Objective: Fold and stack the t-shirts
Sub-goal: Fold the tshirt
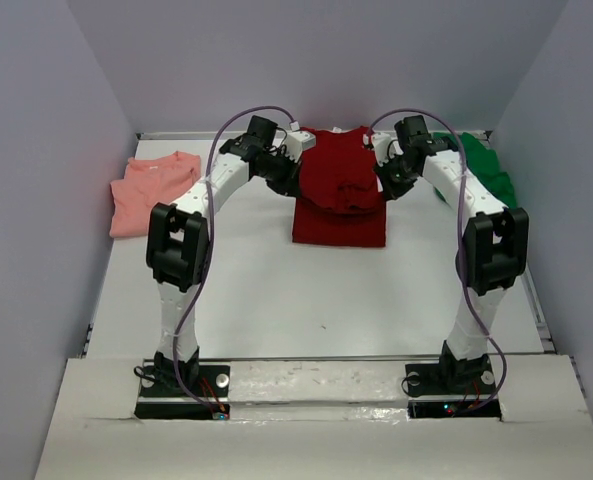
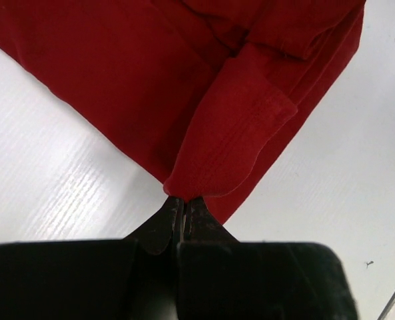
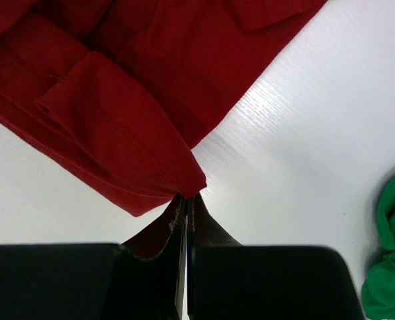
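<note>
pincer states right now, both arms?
Left pincer: shut, pinching a folded edge of the dark red t-shirt.
Right pincer: shut, pinching the dark red t-shirt's other side.

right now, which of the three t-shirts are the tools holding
The dark red t-shirt in the middle: the left tool and right tool are both shut on it. The pink t-shirt at left and green t-shirt at right lie untouched.
</note>
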